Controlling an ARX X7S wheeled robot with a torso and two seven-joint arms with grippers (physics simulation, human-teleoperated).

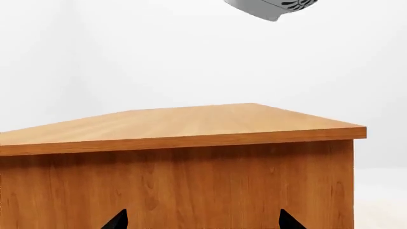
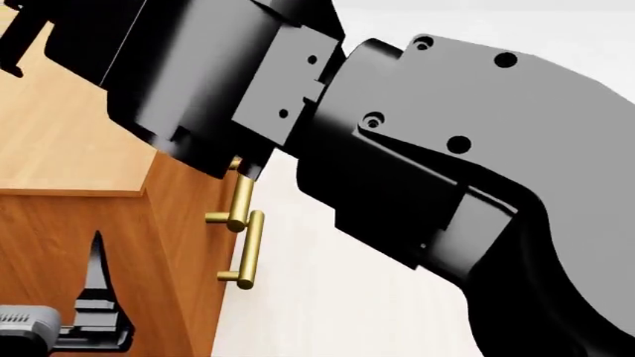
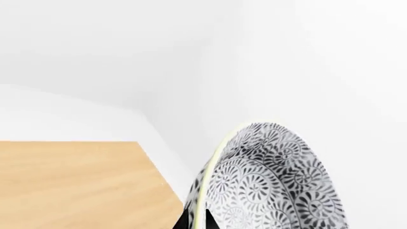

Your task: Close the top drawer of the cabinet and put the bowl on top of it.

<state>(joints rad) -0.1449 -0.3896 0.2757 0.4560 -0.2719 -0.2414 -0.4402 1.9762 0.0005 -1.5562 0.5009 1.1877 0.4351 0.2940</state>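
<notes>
My right fingers (image 3: 194,220) clamp the bowl (image 3: 273,181) by its rim, held high above the cabinet (image 1: 184,157); my left fingers (image 1: 202,220) stand apart, facing the cabinet's side

In the head view the right arm (image 2: 427,171) is built of glossy black housings: a boxy, stepped segment joined to a rounder, bulkier shell, with a paler grey band near the seam. Small round recessed screw holes dot both housings. The left end effector (image 2: 94,297) is matte black, one finger (image 2: 97,268) tapering to a sharp point above a ribbed block, with a grey, finely grooved cylinder beside it. In the left wrist view two black pointed fingertips (image 1: 117,220) show. The right wrist view shows only a sliver of black finger.
</notes>
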